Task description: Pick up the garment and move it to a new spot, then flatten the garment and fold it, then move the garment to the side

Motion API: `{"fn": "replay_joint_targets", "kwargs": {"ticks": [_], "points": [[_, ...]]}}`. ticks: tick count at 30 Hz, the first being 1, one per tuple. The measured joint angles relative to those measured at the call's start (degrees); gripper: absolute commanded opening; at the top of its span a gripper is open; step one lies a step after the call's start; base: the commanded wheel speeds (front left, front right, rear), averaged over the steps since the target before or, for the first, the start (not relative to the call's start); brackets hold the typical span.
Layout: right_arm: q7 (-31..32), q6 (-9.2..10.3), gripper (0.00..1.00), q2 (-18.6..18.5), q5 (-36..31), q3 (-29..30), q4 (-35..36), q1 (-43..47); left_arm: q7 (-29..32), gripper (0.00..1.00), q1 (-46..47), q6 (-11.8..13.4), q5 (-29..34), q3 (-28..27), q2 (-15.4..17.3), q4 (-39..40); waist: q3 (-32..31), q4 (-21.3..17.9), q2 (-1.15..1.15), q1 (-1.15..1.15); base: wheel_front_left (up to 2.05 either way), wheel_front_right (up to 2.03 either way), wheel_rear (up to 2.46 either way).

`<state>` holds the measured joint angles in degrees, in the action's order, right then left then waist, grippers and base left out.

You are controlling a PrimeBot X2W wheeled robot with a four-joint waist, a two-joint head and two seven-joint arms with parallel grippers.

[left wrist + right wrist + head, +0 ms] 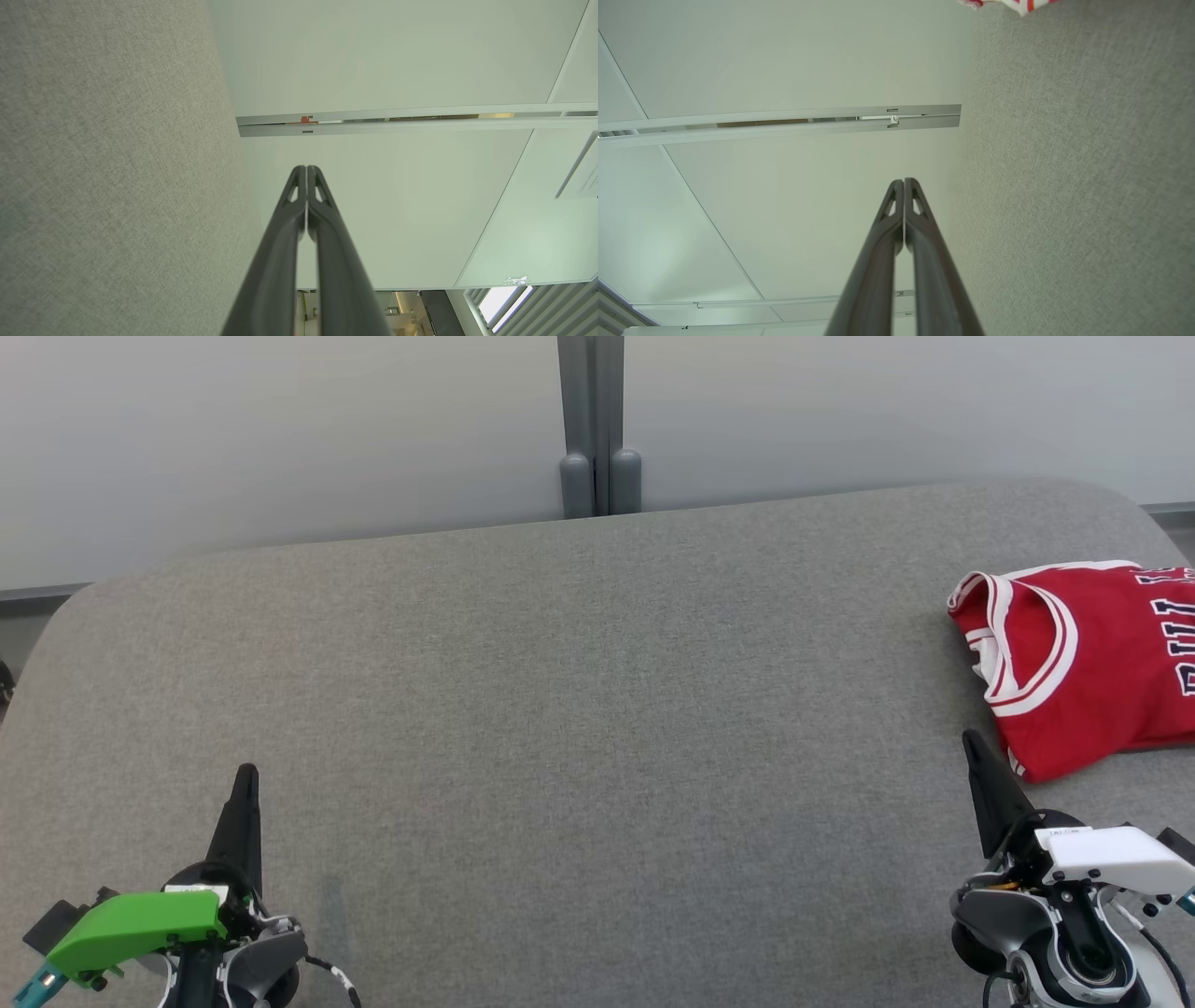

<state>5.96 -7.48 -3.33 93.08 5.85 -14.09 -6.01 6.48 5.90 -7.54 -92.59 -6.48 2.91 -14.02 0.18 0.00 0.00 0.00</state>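
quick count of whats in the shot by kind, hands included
red jersey: 1
robot hands: 2, left hand and right hand, both shut
grey padded table: 1
total: 4

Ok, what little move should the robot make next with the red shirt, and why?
Probably none: keep the right tool shut and still, as the red and white fabric jersey is already folded and set at the side. It lies on the grey cloth-covered table just beyond that tool, which is shut and empty; the shut left tool sits far across the table.
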Motion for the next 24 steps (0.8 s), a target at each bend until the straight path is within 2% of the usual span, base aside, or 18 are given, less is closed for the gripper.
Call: {"fn": "replay_joint_targets", "kwargs": {"ticks": [24], "points": [[0.10, 0.00, 0.00, 0.12, -0.11, 0.20, -0.01, -0.01, 0.01, 0.00, 0.00, 0.00, 0.01, -0.05, -0.04, -0.01, 0.00, 0.00, 0.00, 0.00, 0.00, 0.00, 0.00]]}}
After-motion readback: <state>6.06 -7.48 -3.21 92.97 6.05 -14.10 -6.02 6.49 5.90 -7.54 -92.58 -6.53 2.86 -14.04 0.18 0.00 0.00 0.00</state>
